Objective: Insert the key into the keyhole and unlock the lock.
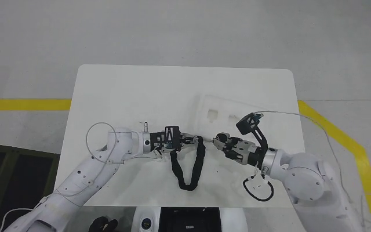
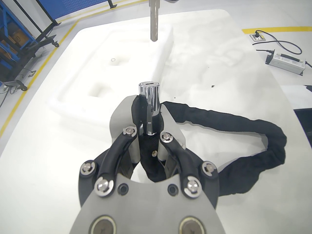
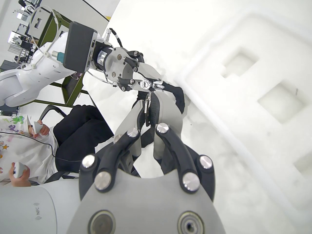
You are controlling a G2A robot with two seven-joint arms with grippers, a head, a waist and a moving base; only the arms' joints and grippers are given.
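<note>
Chrome lock (image 2: pixel 149 98) gripped in the left hand (image 2: pixel 146 113) faces the key (image 2: pixel 154 18) pinched by the right hand (image 3: pixel 148 108); misaligned, it could miss the keyhole (image 2: pixel 148 83).

Bright overhead light; foam tray (image 3: pixel 280 37) washed out, perhaps glare.

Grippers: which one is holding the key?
The right gripper, shut on the key; the left gripper instead clamps the lock.
</note>
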